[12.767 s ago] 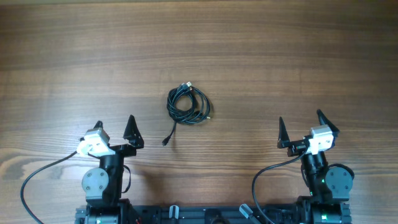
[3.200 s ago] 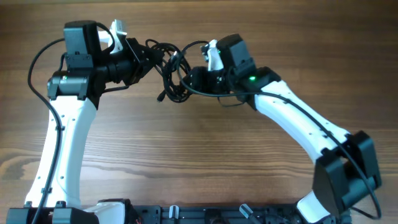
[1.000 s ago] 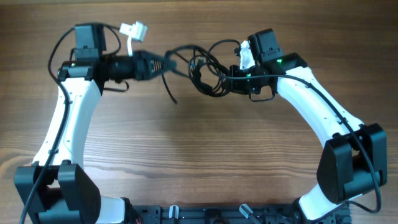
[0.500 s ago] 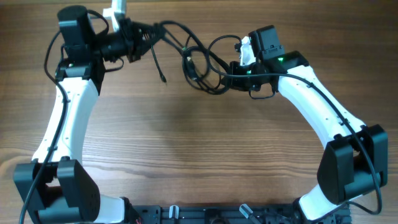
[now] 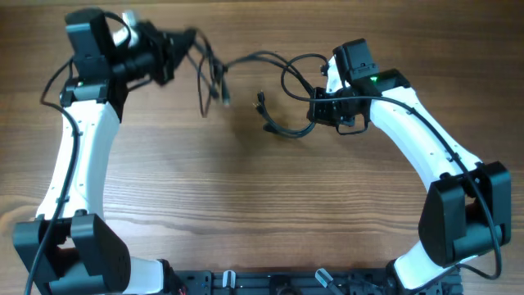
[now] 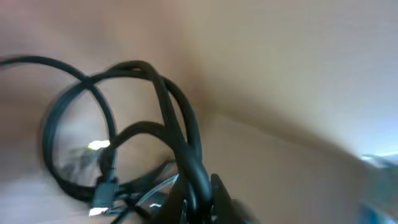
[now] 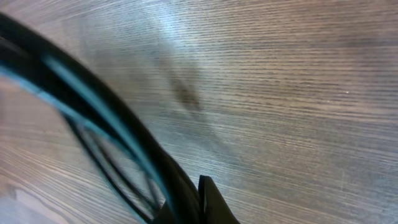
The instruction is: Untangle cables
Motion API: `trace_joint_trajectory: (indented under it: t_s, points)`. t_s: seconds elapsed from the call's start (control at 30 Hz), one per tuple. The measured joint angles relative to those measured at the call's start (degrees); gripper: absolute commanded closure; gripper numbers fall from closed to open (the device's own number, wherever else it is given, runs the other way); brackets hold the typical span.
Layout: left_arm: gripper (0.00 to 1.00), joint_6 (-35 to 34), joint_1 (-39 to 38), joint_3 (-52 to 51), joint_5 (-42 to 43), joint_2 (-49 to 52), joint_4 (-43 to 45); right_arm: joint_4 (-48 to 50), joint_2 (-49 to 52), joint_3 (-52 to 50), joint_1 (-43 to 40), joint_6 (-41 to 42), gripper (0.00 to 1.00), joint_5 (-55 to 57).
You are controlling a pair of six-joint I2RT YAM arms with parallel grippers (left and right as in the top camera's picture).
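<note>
Where your left gripper (image 5: 182, 43) sits, its jaws are clamped on a bunch of strands of the cables (image 5: 254, 59). Your right gripper (image 5: 315, 108) pinches the far end the same way. Several strands span the air between them, with loops crowding beside the left jaws. Two plugs (image 5: 226, 97) dangle above the wooden table (image 5: 246, 205). Your left wrist view is blurred.
</note>
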Motion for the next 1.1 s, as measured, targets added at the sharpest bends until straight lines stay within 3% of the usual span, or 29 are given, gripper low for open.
trace_joint_trajectory:
  t_s: [0.1,0.2,0.43,0.6,0.63,0.67,0.73,0.77,0.8,0.83,0.87,0.93,1.0,1.1]
  points:
    - [0.96,12.15,-0.11,-0.09,-9.27,-0.07,-15.5,-0.48,-0.13,0.0,0.0,-1.46,0.96,-0.48]
    - [0.96,21.16,-0.9,-0.11,-16.24,-0.13,-23.54,-1.31,-1.97,-0.07,0.0,-2.45,0.96,-0.87]
    - [0.96,34.97,-5.7,-0.09,-21.09,-0.13,-31.56,-3.67,-11.26,-0.07,-0.02,-3.39,0.96,-0.87]
    - [0.96,40.7,-10.91,-0.09,-21.94,-0.13,-33.77,-5.2,-15.5,-0.07,-0.02,-3.63,0.96,-0.83]
    - [0.92,41.07,-11.85,-0.09,-22.12,-0.13,-33.79,-5.25,-15.98,-0.07,-0.02,-3.61,0.96,-0.81]
    - [0.79,41.55,-12.96,-0.09,-22.18,-0.13,-33.79,-5.29,-16.37,-0.07,-0.02,-3.63,0.96,-0.79]
    - [0.43,42.47,-14.64,-0.09,-22.38,-0.13,-33.77,-5.29,-16.59,-0.07,-0.02,-3.61,0.95,-0.44]
    - [0.3,42.49,-15.52,-0.09,-22.47,-0.13,-33.73,-5.31,-16.59,-0.07,-0.02,-3.61,0.88,-0.37]
    - [0.25,42.82,-16.33,-0.09,-22.56,-0.13,-33.75,-5.27,-16.59,-0.07,-0.02,-3.61,0.8,-0.2]
    - [0.21,43.06,-16.61,-0.09,-22.8,-0.13,-33.66,-5.18,-16.59,-0.07,-0.13,-3.82,0.59,-0.15]
    - [0.19,42.99,-16.81,-0.09,-22.8,-0.13,-33.07,-5.05,-16.59,-0.07,-0.17,-3.98,0.45,-0.15]
    - [0.18,43.12,-16.9,-0.09,-22.8,-0.13,-32.22,-5.01,-16.59,-0.07,-0.37,-3.8,0.27,0.07]
    - [0.2,43.12,-16.9,-0.09,-23.02,-0.13,-31.52,-5.03,-16.55,-0.07,-0.39,-4.33,0.2,0.15]
    - [0.27,43.19,-16.9,-0.09,-23.17,-0.13,-29.05,-5.01,-16.52,-0.07,-0.39,-4.24,0.19,0.31]
